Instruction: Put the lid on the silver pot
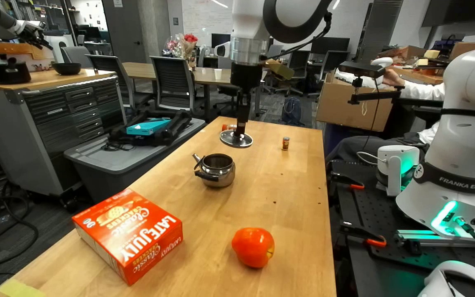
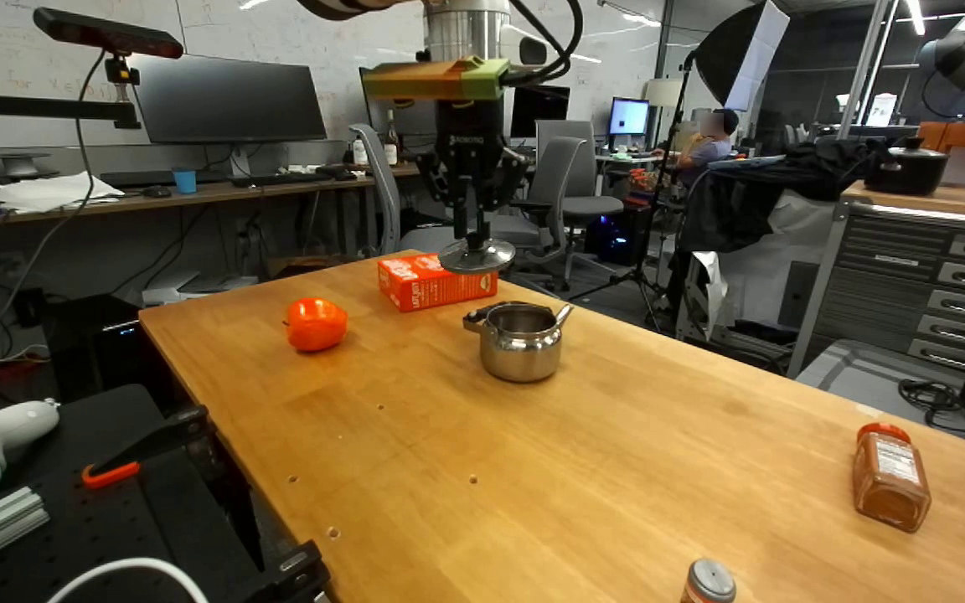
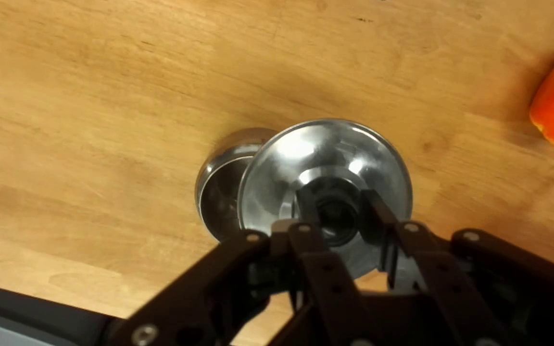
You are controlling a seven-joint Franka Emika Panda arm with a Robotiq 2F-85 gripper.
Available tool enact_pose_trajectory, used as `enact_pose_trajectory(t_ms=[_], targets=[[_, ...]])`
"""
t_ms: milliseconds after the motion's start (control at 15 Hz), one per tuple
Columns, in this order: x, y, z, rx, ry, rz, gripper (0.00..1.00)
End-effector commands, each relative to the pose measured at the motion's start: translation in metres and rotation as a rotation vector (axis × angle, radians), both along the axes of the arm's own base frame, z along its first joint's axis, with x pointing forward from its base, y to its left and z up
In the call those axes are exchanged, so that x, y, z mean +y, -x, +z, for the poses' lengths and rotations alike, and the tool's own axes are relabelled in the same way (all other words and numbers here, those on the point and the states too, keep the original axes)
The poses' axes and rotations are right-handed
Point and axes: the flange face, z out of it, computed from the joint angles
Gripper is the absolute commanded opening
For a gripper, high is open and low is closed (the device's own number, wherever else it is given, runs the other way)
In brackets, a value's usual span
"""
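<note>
Under the fingers [image 3: 377,211] we have a wooden bench [image 1: 287,189]; office chairs [image 1: 173,80] beyond. Fingers nearly together, pinching the lid [image 3: 339,149] by its knob [image 3: 338,222], aloft; silver pot [image 2: 521,350] lower, just off to one side.

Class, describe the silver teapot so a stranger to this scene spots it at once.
In an exterior view, find the wooden table, then the orange Late July cracker box on it. Beyond that, lower than the lid gripped by the end effector, stands the silver teapot. Unlike box or lid, it has an open top and a spout.
</note>
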Motion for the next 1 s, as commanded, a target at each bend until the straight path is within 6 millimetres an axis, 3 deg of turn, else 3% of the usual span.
enact_pose_trajectory(t_ms=[0, 467, 933], targets=[[0.007, -0.034, 0.007, 0.053, 0.005, -0.061, 0.07], [0.004, -0.075, -0.004, 0.062, 0.002, -0.149, 0.07], [-0.018, -0.089, -0.027, 0.080, 0.003, -0.197, 0.07]])
